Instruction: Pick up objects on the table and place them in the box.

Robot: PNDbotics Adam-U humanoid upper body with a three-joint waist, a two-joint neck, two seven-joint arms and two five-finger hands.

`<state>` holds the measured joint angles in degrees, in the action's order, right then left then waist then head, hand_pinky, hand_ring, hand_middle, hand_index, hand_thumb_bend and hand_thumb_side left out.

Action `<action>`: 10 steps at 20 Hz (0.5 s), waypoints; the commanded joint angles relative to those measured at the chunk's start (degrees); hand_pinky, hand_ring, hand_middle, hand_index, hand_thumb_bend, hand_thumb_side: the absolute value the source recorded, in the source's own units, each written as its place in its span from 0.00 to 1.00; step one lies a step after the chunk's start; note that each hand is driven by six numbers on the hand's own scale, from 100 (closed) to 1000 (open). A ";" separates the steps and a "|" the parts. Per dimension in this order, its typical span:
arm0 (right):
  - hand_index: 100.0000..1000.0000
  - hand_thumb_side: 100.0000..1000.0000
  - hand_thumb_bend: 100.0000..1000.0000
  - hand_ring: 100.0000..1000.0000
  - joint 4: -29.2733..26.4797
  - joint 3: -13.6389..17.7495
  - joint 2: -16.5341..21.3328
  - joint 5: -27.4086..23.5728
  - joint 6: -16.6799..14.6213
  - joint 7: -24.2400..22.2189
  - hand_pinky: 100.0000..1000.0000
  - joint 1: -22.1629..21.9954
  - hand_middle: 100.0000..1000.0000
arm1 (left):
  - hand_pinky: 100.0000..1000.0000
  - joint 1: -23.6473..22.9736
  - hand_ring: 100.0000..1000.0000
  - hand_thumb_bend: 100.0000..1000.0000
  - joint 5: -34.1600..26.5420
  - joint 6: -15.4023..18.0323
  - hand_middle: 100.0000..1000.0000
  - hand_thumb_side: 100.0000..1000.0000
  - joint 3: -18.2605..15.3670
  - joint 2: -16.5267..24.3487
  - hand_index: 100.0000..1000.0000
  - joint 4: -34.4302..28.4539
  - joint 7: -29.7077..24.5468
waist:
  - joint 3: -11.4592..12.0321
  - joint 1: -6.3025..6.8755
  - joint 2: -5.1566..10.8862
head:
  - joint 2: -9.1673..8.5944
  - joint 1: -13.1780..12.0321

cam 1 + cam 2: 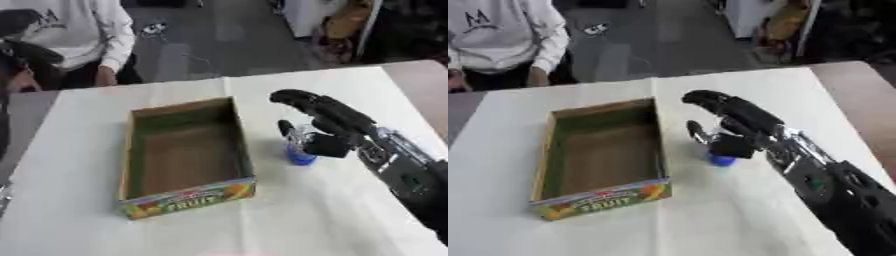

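Note:
An open cardboard box (136,150) with a colourful "FRUIT" front panel lies on the white table, and its inside shows nothing. Just right of it my right hand (337,122) comes in from the lower right, open above a small clear object with a blue base (300,157). That object stands on the table, partly hidden by the hand. My left hand shows only at the upper left edge of the left eye view.
A white cloth (297,215) covers the table, whose brown top (424,80) shows at the far right. A person in a white top stands at the far left edge, away from the objects.

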<state>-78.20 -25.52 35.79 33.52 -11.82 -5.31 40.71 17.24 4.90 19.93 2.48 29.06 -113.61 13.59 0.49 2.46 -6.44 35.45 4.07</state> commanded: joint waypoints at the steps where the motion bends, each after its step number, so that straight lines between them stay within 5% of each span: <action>1: 0.97 1.00 0.02 0.97 1.18 1.56 2.17 1.54 -0.72 0.90 0.85 0.93 0.93 | 0.44 0.66 0.51 0.07 0.29 -0.08 0.78 0.85 -0.17 0.67 0.81 -0.98 -0.11 | -0.04 0.15 0.37 | -1.61 -0.07; 10: 0.97 1.00 0.00 0.97 3.42 2.23 2.88 2.00 -4.04 3.46 0.85 0.85 0.93 | 0.44 1.65 0.51 0.07 0.16 -0.02 0.78 0.85 0.21 -0.10 0.81 -0.98 -0.52 | 0.48 0.65 -0.77 | -3.63 0.12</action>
<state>-74.51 -24.21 37.01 35.44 -15.34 -2.26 40.72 18.16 4.92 19.85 2.85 28.52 -113.61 13.23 0.94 3.16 -7.91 32.76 4.08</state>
